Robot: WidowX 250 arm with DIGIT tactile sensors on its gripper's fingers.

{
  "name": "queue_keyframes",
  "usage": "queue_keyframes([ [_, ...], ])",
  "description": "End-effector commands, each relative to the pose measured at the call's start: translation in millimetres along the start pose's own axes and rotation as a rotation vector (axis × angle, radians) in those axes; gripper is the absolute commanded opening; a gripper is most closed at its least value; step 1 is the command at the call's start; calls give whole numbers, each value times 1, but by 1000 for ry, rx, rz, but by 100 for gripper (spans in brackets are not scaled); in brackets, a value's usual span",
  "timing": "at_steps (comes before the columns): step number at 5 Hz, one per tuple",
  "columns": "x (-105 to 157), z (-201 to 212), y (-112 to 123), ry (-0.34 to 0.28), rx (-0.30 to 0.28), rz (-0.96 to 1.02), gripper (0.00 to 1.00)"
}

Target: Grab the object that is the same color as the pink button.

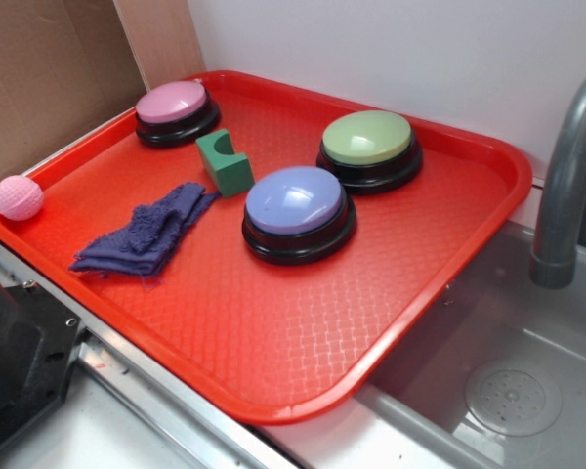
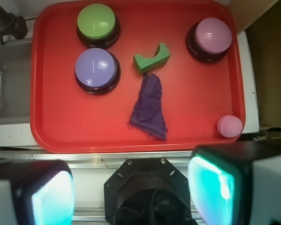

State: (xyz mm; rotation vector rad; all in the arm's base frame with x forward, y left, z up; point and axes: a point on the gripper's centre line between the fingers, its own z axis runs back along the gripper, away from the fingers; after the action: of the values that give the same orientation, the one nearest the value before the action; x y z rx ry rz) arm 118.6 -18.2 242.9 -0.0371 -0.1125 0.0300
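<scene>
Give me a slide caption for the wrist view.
Open gripper above red tray; pink ball on its rim, pink button beyond.

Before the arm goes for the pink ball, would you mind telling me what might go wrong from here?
1. The pink ball sits on the tray rim at a corner; a nudge could roll it off the tray.
2. It is round and small, so closing fingers may squeeze it out.
3. The pink button has the same colour and could be mistaken for the target.
</scene>
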Motion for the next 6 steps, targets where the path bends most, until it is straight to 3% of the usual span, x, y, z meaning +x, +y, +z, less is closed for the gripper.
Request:
queue_keyframes([
  [1, 0, 0, 0, 0, 0, 0, 100],
  [2, -2, -16, 20, -31, 26, 133, 100],
  [4, -9, -48, 55, -32, 107, 321, 100],
  [5, -30, -76, 98, -77, 228, 536, 100],
  [6, -44, -95, 130, -26, 331, 697, 100],
])
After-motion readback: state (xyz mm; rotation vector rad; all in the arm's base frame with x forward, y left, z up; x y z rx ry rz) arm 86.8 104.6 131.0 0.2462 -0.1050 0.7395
